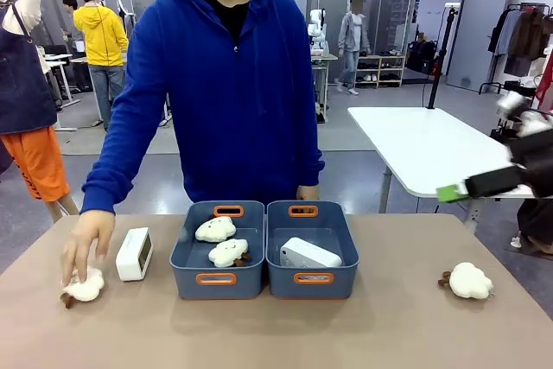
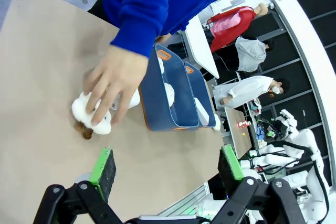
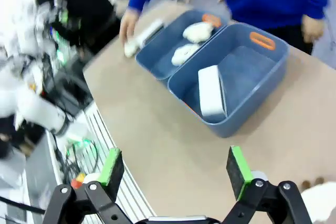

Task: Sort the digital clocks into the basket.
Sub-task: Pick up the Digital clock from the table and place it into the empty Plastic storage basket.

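At the table's (image 1: 363, 334) left edge, a person's hand (image 1: 86, 244) presses a plush toy (image 1: 84, 287) near the loose clock (image 1: 134, 254); the other clock (image 1: 308, 255) lies in the right basket (image 1: 349, 244). The robot's left hand (image 2: 166, 153) and right hand (image 3: 176, 153) both gape wide, empty. Reaching now risks striking the person.

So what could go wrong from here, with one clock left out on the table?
The person's hand rests on a plush toy beside the loose clock, so an arm reaching in might bump it. The left bin looks just like the right bin, so the clock could land there among the plush toys.
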